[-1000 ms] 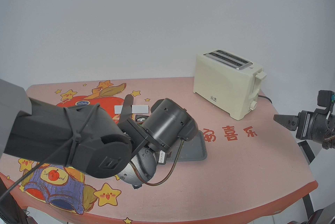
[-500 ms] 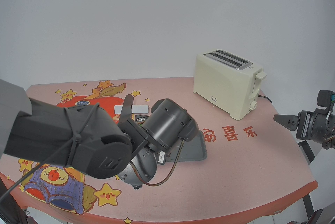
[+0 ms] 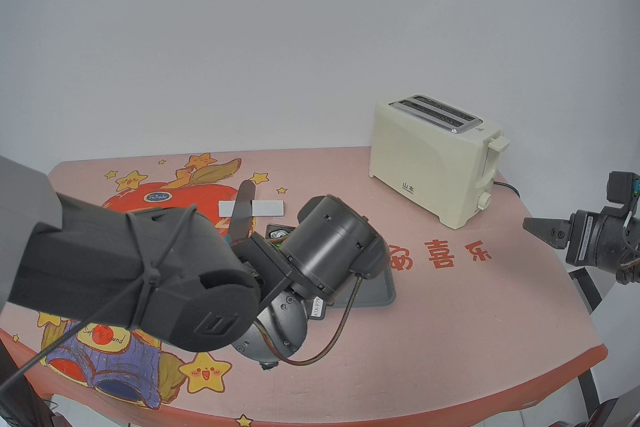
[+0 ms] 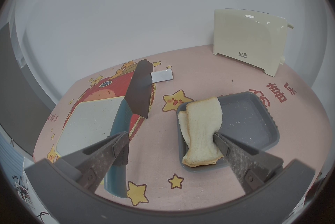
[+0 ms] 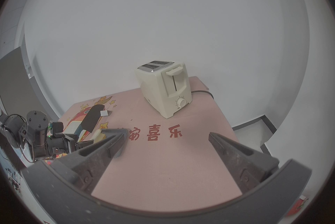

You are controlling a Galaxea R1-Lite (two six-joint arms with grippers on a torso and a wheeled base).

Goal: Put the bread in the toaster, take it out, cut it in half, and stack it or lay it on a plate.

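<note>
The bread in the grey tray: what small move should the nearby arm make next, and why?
Probably ease the left gripper back, away from the bread. Its fingers are open, the bread lies ungripped in the tray near one fingertip, and the toaster slots look empty, so toasting has likely ended.

cream toaster [image 3: 433, 158], gry tray [image 4: 251, 120], white bread [image 4: 202, 130], pink star-print tbl [image 3: 467, 315], teal-hndl knife [image 4: 138, 92]
</note>
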